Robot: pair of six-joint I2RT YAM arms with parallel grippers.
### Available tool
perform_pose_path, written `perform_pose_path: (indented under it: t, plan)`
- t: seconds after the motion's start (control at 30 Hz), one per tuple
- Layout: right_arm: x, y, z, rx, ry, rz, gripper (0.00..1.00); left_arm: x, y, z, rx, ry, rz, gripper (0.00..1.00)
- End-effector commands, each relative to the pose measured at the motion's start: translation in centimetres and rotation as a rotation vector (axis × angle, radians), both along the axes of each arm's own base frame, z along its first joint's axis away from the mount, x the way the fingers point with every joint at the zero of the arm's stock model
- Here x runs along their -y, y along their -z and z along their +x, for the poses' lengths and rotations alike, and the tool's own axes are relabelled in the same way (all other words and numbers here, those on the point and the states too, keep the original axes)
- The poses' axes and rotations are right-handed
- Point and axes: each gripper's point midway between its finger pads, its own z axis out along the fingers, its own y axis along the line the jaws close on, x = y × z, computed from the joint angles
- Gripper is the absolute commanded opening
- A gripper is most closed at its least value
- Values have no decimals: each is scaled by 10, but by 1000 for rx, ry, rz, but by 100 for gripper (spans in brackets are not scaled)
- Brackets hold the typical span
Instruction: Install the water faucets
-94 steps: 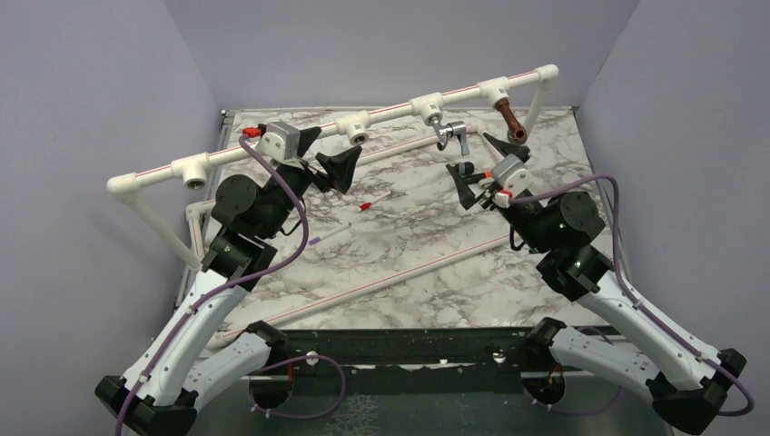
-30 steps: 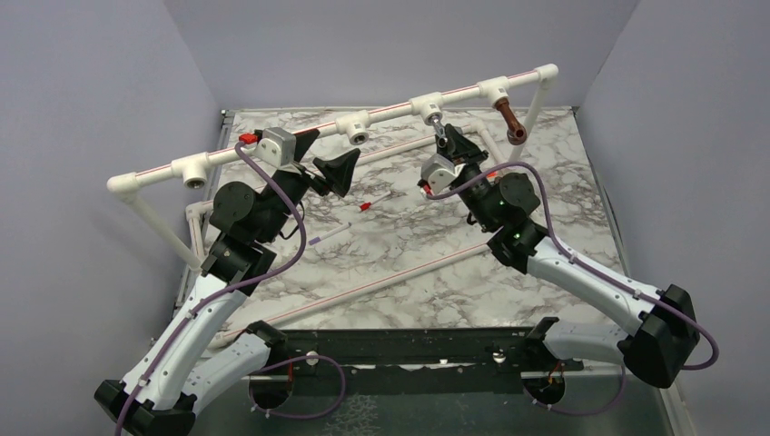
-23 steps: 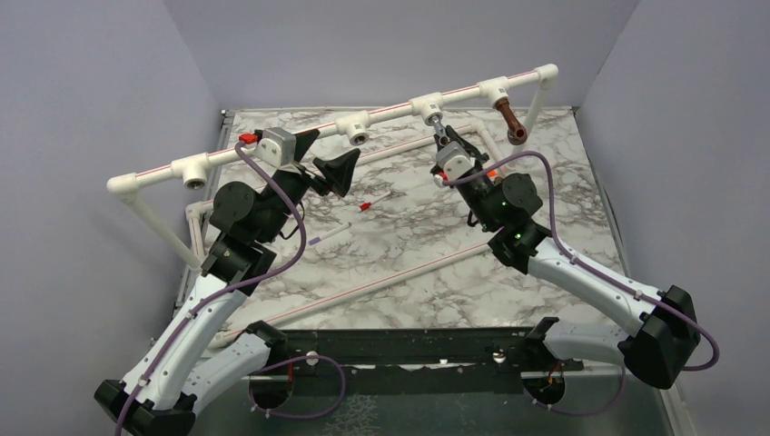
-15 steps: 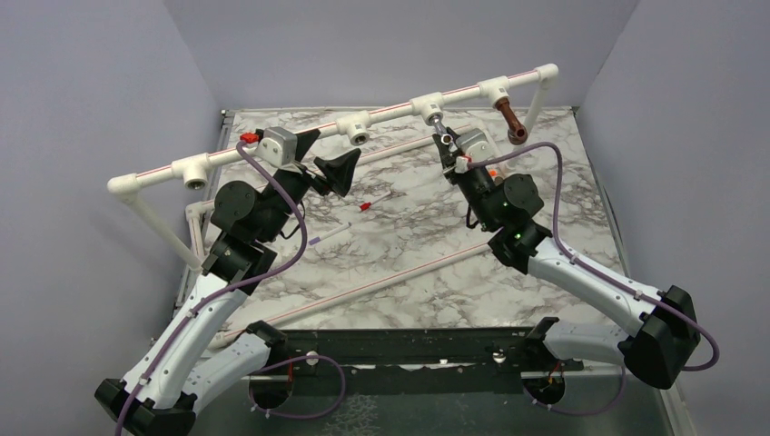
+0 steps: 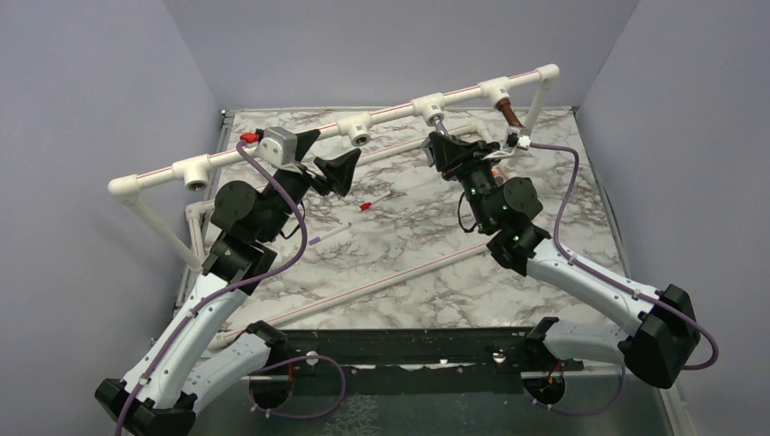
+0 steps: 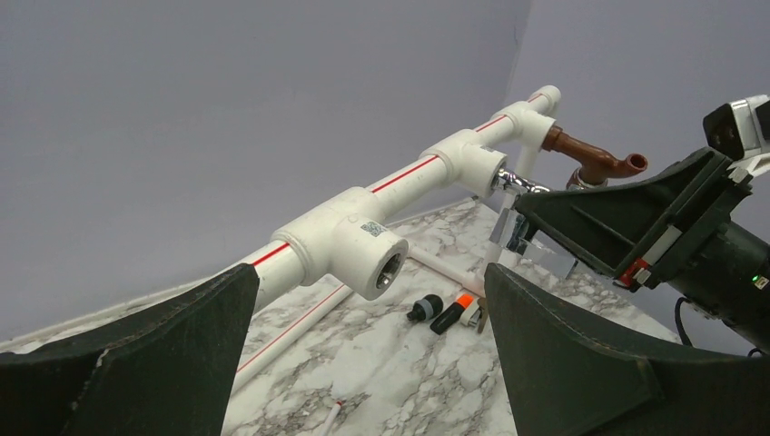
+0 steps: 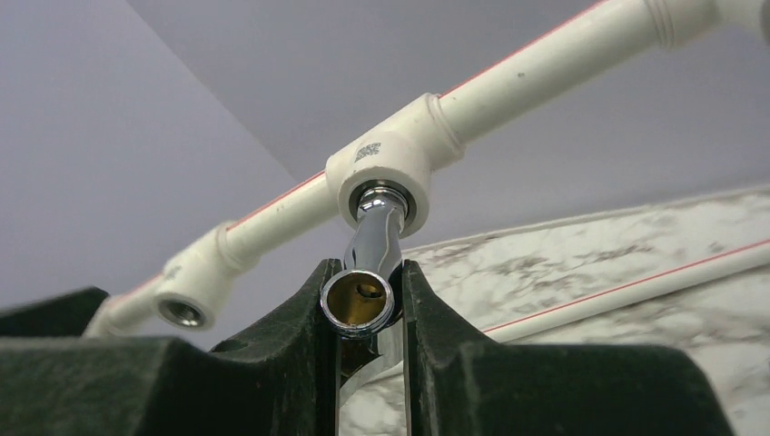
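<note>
The chrome water faucet (image 7: 379, 232) hangs from a white tee socket (image 7: 386, 163) on the raised pipe, its round spout mouth facing the right wrist camera. My right gripper (image 7: 368, 272) is shut on its spout, one finger on each side; from above this gripper (image 5: 445, 145) sits just below that tee. The reddish-brown faucet (image 5: 505, 113) sticks out of the tee further right, also seen as (image 6: 595, 163). My left gripper (image 5: 325, 156) stands open and holds nothing, facing an empty tee socket (image 6: 350, 245).
The white pipe frame (image 5: 272, 150) spans the back of the marble table. Its base pipe (image 5: 390, 277) lies diagonally across the table. Thin sticks with a red tip (image 5: 368, 206) and a purple tip (image 5: 313, 241) lie mid-table. Small black and orange parts (image 6: 449, 312) lie near the frame.
My right gripper came from right of the chrome faucet, closed on it, and over the last second its wrist has rolled round the faucet. The left arm has not moved.
</note>
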Motion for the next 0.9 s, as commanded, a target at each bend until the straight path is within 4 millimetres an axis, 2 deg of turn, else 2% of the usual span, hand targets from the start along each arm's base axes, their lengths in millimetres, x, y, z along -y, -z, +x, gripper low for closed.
perform_pose_path:
  t: [0.0,0.17,0.4,0.73,0.87]
  plan:
    - [4,-31,-11,-106,-114,516,1,0,-4,-1,13,2,-21,95]
    - [7,-35,-13,-163,-158,693,1,1,-2,0,8,5,-19,95]
    - [5,-20,-8,-322,-174,892,1,2,-3,-1,9,8,-21,95]
    - [9,-21,-10,-438,-188,1050,1,3,-3,-1,7,15,-21,95]
    - [15,-25,-12,-427,-188,1089,1,3,-3,-2,7,20,-23,95]
